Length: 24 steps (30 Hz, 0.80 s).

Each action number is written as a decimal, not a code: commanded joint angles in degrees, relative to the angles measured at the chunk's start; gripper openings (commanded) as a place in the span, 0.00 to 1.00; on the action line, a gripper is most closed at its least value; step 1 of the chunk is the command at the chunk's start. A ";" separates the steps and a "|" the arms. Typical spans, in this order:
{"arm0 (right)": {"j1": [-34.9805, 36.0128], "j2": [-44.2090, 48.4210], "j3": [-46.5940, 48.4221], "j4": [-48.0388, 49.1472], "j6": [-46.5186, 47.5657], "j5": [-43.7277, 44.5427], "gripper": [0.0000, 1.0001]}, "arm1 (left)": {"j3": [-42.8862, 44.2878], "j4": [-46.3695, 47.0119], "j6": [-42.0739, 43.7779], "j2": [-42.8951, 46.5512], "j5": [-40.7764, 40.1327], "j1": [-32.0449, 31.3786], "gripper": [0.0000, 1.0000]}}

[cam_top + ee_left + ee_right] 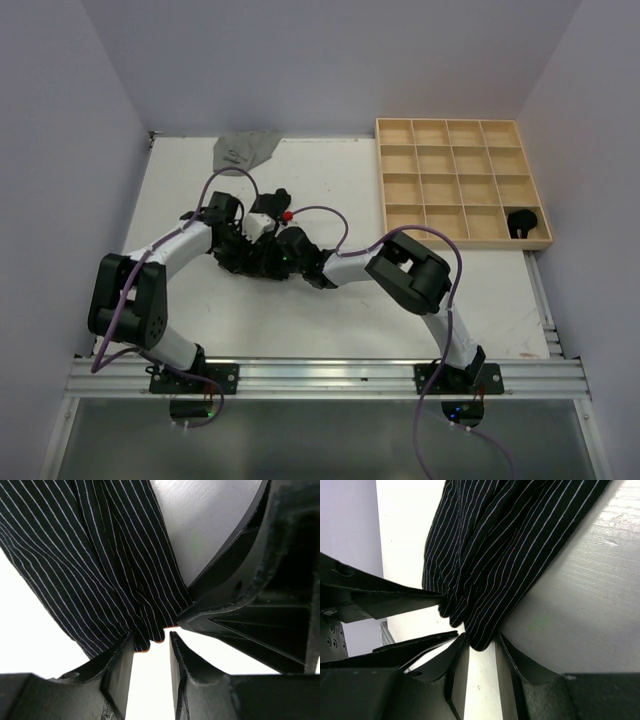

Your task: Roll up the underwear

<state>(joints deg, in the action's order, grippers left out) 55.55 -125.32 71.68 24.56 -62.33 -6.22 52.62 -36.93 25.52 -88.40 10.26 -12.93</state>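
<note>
A black underwear (90,555) with thin white stripes lies bunched on the white table (30,645); both wrist views show it. In the top view it is mostly hidden under the two grippers, which meet at mid-table. My left gripper (151,637) is open, the cloth's edge just at its fingertips and bare table showing between the fingers. My right gripper (481,640) is part open, with the bunched end of the same underwear (500,555) lying unpinched between its fingertips. The right gripper's fingers (235,615) press in from the right. A grey underwear (245,150) lies at the table's back edge.
A wooden grid tray (462,180) stands at the back right, with a dark rolled piece (520,222) in its near right compartment. Purple cables loop over both arms. Lilac walls close in the table on three sides.
</note>
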 commanded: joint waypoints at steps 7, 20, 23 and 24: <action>0.09 -1.51 -1.54 -1.53 -0.17 0.07 0.31 | 0.55 4.05 -1.26 -1.77 -1.29 -0.43 0.17; 0.09 -1.69 -2.25 -0.65 -0.52 0.33 0.27 | 5.65 -2.17 -1.61 3.41 4.50 -0.43 0.00; 0.17 -1.60 -2.16 -0.65 -0.52 0.42 0.26 | 6.53 -3.85 -1.44 3.85 5.73 -0.43 0.00; 0.09 -1.60 -2.25 -0.56 -0.43 0.42 0.26 | 6.62 -4.20 -1.44 3.85 5.91 -0.43 0.00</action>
<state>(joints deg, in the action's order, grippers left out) 55.53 -125.34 70.67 25.76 -63.02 -6.59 57.06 -38.50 24.58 -86.56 12.99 -12.93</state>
